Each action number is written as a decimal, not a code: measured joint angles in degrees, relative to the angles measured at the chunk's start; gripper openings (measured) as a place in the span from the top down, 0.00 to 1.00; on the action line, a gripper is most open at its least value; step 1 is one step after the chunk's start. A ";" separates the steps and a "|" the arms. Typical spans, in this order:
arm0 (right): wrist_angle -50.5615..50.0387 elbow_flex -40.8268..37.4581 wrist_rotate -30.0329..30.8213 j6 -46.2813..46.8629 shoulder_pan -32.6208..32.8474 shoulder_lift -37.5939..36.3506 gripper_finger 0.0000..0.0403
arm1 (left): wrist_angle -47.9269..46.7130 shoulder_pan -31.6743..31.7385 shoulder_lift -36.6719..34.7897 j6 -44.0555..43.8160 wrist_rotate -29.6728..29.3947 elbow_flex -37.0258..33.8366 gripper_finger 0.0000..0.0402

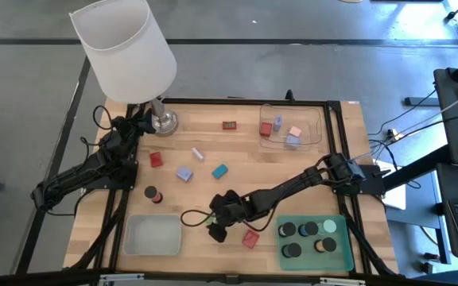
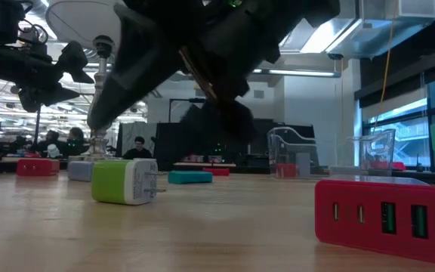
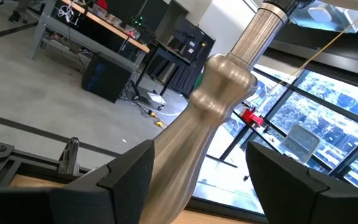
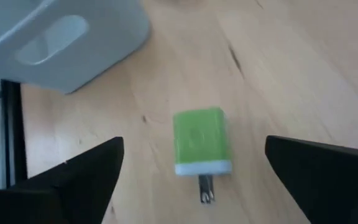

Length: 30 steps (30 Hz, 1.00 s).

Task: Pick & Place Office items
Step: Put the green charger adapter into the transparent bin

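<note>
Directly beneath the wide-spread fingers of the right gripper (image 4: pixel 194 180) lies a green plug adapter (image 4: pixel 201 144), on its side on the bare table (image 4: pixel 278 74), untouched, its prongs pointing back toward the wrist. Closing off-centre could skid it or pinch the prongs. Just beside the gripper sit a red USB block (image 1: pixel 250 237) and the grey tray (image 4: pixel 48 37); a careless sweep might knock either. Farther off, the left gripper (image 3: pixel 201 180) straddles the lamp stem (image 3: pixel 213 112), apparently without touching; any jolt there could tip the lamp.
</note>
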 joint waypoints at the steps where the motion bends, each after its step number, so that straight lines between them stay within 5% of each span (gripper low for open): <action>1: 0.98 0.00 0.04 -1.76 0.00 0.13 0.03 | 0.00 0.01 0.00 0.00 0.00 0.00 0.38; 18: 4.32 -0.04 5.26 -13.03 0.15 4.55 0.16 | -0.02 0.02 -0.01 -0.01 0.00 0.00 0.38; 30: 4.30 -0.03 3.55 -12.24 0.15 4.55 0.59 | -0.02 0.00 0.01 -0.01 -0.02 0.00 0.38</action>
